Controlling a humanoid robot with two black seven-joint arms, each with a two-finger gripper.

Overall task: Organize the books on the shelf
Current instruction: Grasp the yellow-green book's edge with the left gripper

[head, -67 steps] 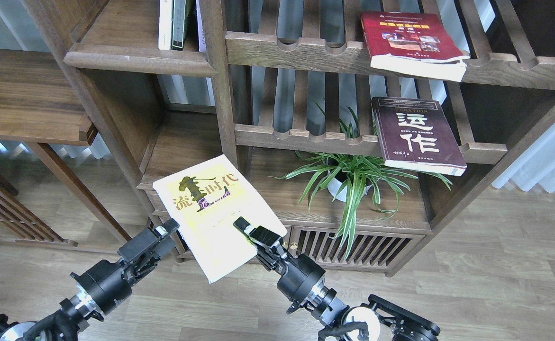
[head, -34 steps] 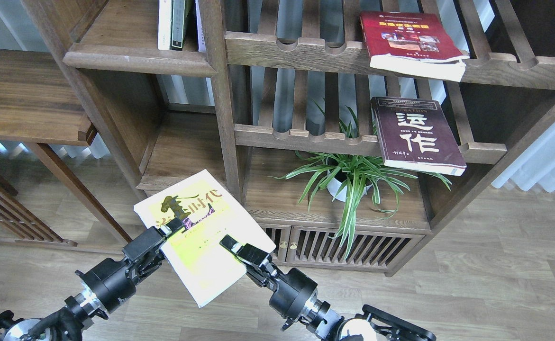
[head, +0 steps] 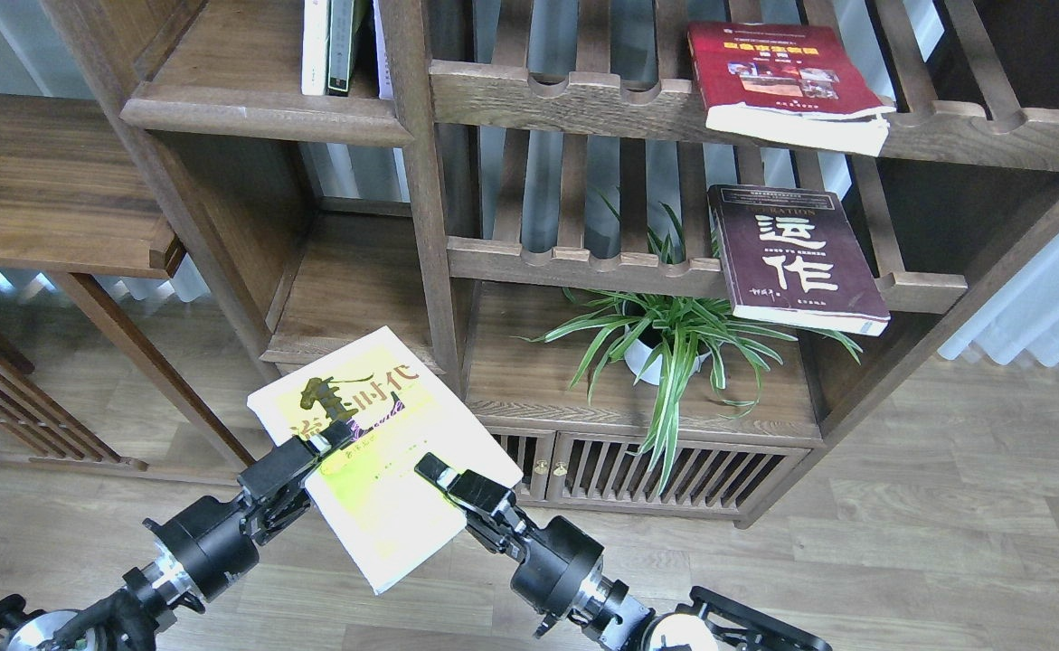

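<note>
Clearly we had pulled the yellow-green paperback (head: 382,452) back a little over the last second: it had already been off the shelf, and now it still hung in the air in front of the bookcase, clear of the wood. Our left gripper (head: 328,438) was clamped on its left edge, our right gripper (head: 431,470) closed on its lower right side. Beyond, the spider plant (head: 669,339) stood on the cabinet top. The maroon book (head: 796,258) and the red book (head: 782,81) lay unmoved on the slatted racks, and the plank shelf (head: 258,113) with its upright books (head: 332,45) waited, so placing seemed not yet done.
</note>
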